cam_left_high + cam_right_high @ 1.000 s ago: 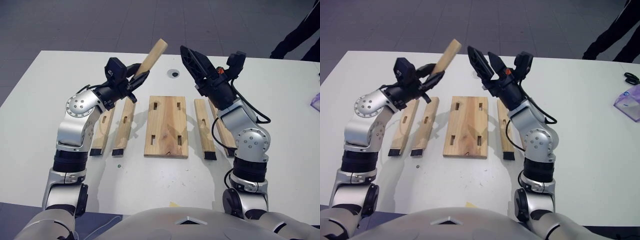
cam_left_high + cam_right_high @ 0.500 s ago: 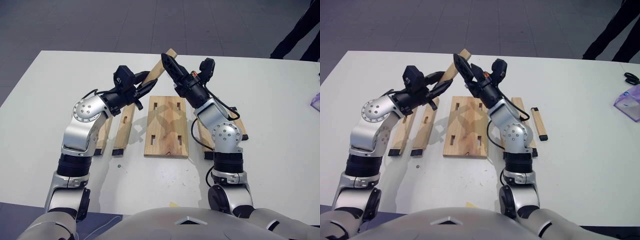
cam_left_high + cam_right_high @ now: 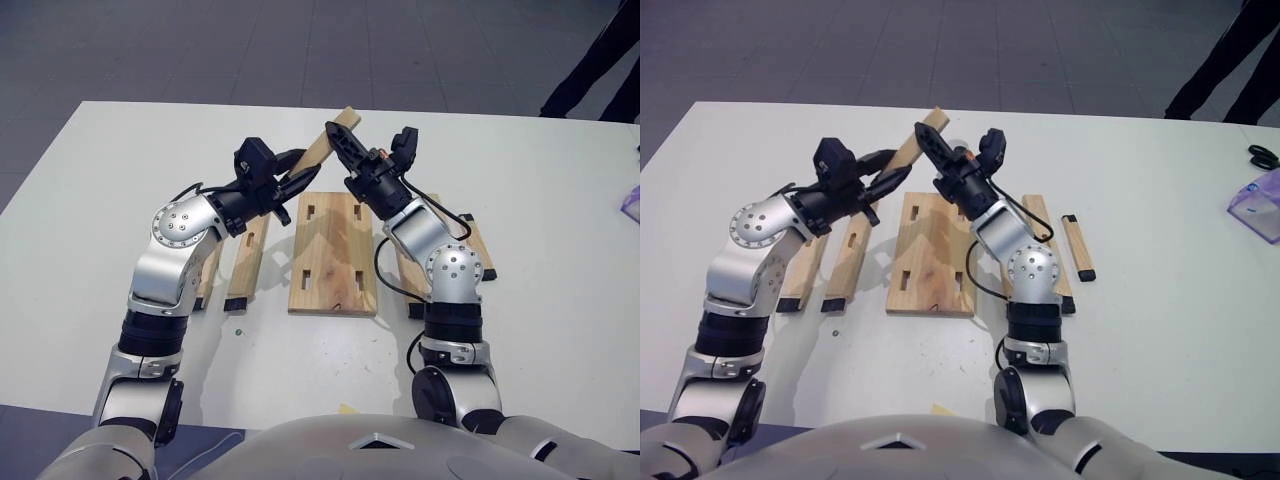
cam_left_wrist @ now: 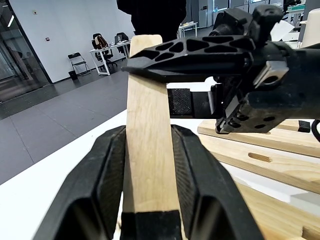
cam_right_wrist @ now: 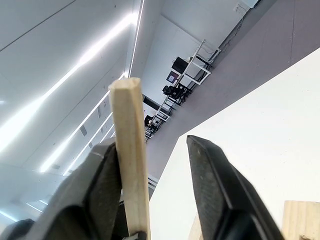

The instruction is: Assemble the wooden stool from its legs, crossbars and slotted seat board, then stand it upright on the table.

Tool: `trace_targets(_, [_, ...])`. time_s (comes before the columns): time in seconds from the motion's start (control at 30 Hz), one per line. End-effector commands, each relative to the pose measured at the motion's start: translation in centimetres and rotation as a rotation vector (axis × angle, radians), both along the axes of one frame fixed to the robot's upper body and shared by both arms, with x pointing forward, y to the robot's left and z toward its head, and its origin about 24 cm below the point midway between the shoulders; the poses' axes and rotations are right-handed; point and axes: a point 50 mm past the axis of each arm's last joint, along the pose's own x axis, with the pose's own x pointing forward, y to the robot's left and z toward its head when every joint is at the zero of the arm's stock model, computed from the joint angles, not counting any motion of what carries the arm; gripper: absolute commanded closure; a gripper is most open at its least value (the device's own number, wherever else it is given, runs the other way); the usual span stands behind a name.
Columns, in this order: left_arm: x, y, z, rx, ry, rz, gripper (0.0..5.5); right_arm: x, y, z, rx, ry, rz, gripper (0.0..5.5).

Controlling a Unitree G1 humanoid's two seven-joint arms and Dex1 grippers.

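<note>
My left gripper (image 3: 298, 170) is shut on a light wooden crossbar (image 3: 315, 152), held slanting up over the far left corner of the slotted seat board (image 3: 333, 250). The left wrist view shows that crossbar (image 4: 147, 165) clamped between my black fingers (image 4: 102, 180). My right gripper (image 3: 340, 140) is open and straddles the crossbar's upper part. In the right wrist view the crossbar (image 5: 130, 160) rests against one finger (image 5: 95, 190), with a gap to the other. Two legs (image 3: 250, 250) lie left of the board, and two more (image 3: 405, 262) lie to its right.
A short crossbar with a black tip (image 3: 1077, 247) lies right of the right-hand legs. A translucent purple box (image 3: 1260, 205) and a dark object (image 3: 1265, 155) sit at the table's right edge. The white table (image 3: 560, 200) has bare room on both sides.
My right arm swung left from above the right-hand legs, and its open fingers now straddle the raised crossbar. My left gripper carried the crossbar rightward and lower, towards the board.
</note>
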Motion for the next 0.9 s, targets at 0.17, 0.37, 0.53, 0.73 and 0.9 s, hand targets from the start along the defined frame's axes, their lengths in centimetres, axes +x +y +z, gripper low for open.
trace_targets(0.17, [-0.5,-0.4,-0.2,0.040,-0.012,-0.031,4.19,0.0,1.2,1.1,0.037,-0.011,0.043,4.66])
trace_targets(0.37, [-0.7,-0.6,-0.4,0.044,-0.014,-0.025,4.19,-0.1,0.5,0.8,0.006,-0.013,0.037,5.08])
trace_targets(0.53, [-1.4,-1.2,-0.8,0.022,0.018,-0.023,3.83,0.3,-1.7,0.6,-0.073,-0.020,-0.035,5.08])
trace_targets(0.73, [-1.2,0.8,1.5,-0.258,0.047,0.167,2.87,-0.8,-8.9,-0.5,-0.245,-0.035,-0.306,5.08])
trace_targets(0.9, [-1.0,6.6,3.2,-0.565,0.035,0.598,2.02,-4.2,-14.6,-2.7,-0.376,0.072,-0.426,5.08])
